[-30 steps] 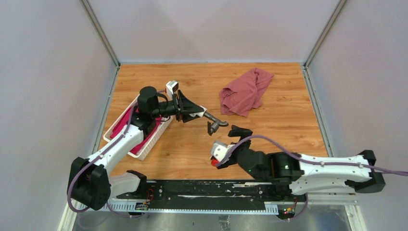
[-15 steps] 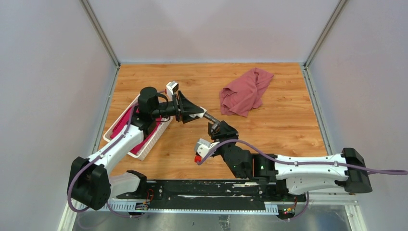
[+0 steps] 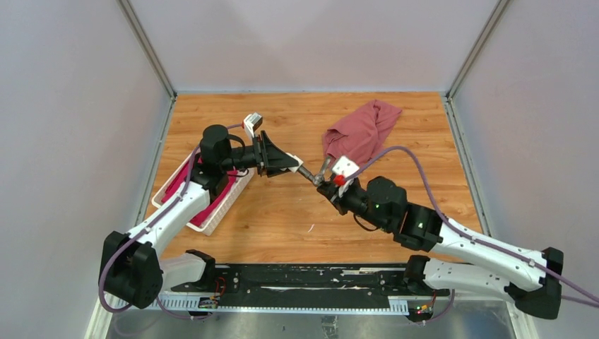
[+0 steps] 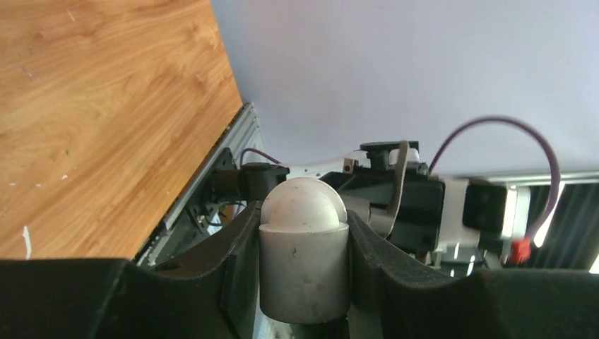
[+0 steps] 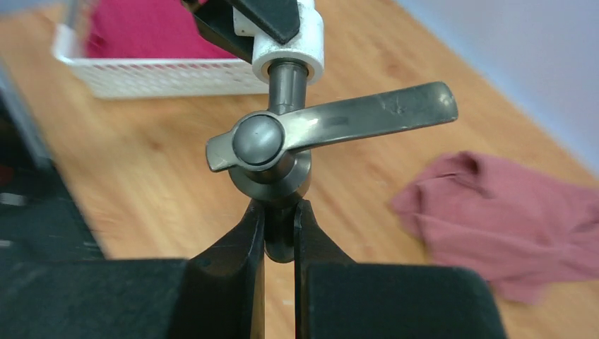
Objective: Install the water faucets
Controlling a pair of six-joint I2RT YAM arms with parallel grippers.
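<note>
Above the table's middle, the dark grey T-shaped tap (image 5: 332, 123) has its stem in the stubby white fitting (image 5: 289, 46). My left gripper (image 4: 304, 236) is shut on that white fitting (image 4: 304, 265), pinched between both fingers. My right gripper (image 5: 279, 222) is shut on the tap's lower stub, with the lever pointing to the back, towards the cloth. In the top view the left gripper (image 3: 294, 163) and the right gripper (image 3: 325, 181) meet at the tap (image 3: 311, 174).
The dusty-red cloth (image 3: 360, 134) lies crumpled behind the right gripper; the right wrist view shows this cloth (image 5: 508, 219) on the right. A white slatted basket (image 3: 164, 191) with magenta fabric sits under the left arm. A black rail runs along the near edge.
My right arm swung up from the near side to the tap, turned its wrist over and shut its open jaws on it. The left arm barely moved and kept its grip.
</note>
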